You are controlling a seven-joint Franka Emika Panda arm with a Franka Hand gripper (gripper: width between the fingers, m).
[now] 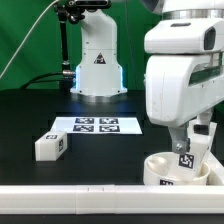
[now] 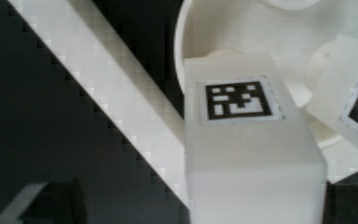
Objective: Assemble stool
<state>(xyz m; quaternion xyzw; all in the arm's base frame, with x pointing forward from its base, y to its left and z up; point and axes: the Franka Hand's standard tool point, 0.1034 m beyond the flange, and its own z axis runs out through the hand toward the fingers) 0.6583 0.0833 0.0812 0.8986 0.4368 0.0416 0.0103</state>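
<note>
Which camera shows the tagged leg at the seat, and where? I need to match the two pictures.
Exterior view: the leg is low on the exterior view's right, at the round seat, its tag toward the camera.
Wrist view: the leg fills the middle of the picture, tag in plain sight.
Shared landmark: the seat, whose white curved rim lies right beside the leg in both views.

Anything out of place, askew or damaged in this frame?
Nothing looks damaged or spilled. A loose leg lies on the table toward the exterior view's left of the marker board, apart from the seat. A standing leg sits in the seat between the open gripper's fingers; its seating is hidden.
</note>
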